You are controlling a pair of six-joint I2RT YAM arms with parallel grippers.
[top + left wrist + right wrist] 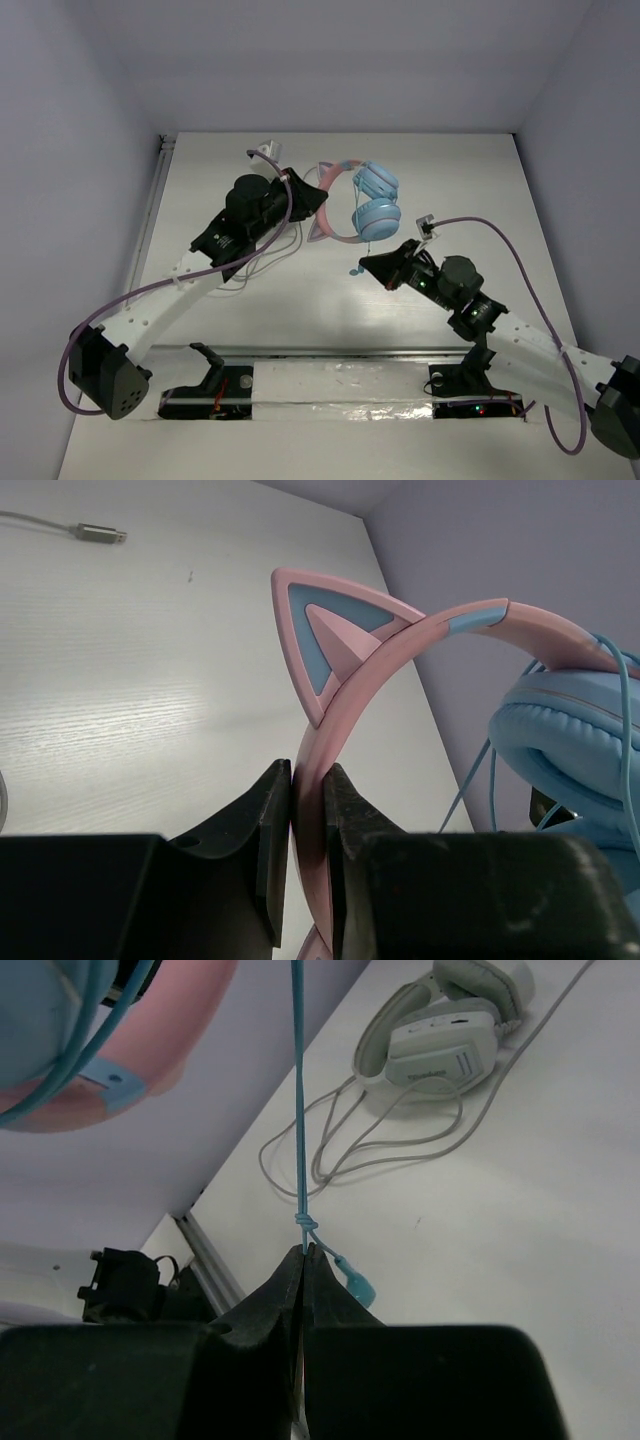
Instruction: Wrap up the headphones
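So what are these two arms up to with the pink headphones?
The left gripper is clamped on the pink headband of the cat-ear headphones, holding them up above the table. The right gripper pinches their thin blue cable, drawn taut, near its plug. Strands of cable cross a blue ear cup. A white-grey headset lies on the table, untouched.

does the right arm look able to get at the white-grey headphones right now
Probably not. The right tool is shut on the blue cable, so it is busy, and in the top view the left arm covers the white-grey headphones, with the left tool clamping the pink headband.
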